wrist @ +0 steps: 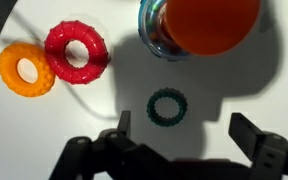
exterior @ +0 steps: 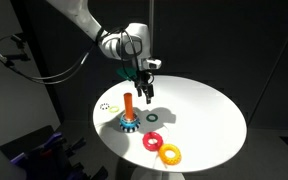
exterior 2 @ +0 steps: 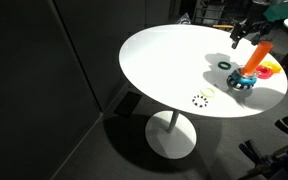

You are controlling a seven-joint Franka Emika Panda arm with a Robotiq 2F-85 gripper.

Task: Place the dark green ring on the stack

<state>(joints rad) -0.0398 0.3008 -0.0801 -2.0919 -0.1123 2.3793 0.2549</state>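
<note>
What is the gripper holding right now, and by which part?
Nothing. The gripper hangs open with its jaws apart and empty, and the dark green ring lies flat on the white table below it, untouched.

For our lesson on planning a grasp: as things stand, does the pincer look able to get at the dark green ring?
Probably yes. The pincer is open above the dark green ring, which lies flat and alone; the stack and red ring sit apart from it.
</note>
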